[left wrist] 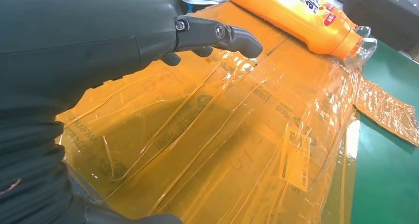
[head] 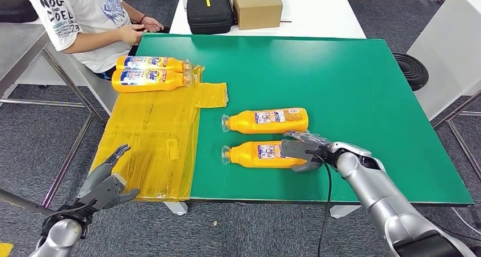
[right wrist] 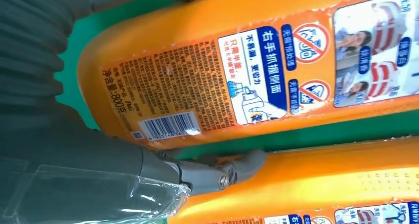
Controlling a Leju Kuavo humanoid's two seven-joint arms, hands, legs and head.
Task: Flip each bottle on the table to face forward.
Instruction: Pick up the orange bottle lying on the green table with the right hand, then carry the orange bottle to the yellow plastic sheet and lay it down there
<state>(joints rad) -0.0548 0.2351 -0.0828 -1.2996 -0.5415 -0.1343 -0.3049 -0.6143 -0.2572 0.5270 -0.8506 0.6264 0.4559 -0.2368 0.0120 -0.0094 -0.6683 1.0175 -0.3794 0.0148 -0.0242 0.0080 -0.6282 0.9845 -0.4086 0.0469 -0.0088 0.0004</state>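
A: What do you see on the left?

B: My left hand point(head: 105, 183) hangs low by the table's near-left corner. Its fingers are spread apart and it holds nothing. It sits just by the edge of the yellow sheet point(head: 153, 143), which is shiny and crinkled.

A: Any bottles there?

B: Yes. Two top bottles point(head: 150, 74) lie side by side at the far end of the sheet, touching each other. Their blue front labels face up. A person point(head: 85, 19) in a white shirt sits right behind them.

A: And in the middle?

B: Two more orange bottles lie on the green table point(head: 351, 81), caps pointing left. The far bottle point(head: 266, 121) is near the other one but apart from it. Both show their back labels, with small print and a bar code.

A: Where is your right hand?

B: My right hand point(head: 303, 151) is on the near bottle point(head: 258, 154), at its bottom end. The fingers reach down its far side and the thumb is at its near side. It grips that bottle.

A: Anything past the table?

B: A black case point(head: 210, 10) and a box point(head: 257, 4) on a white desk.
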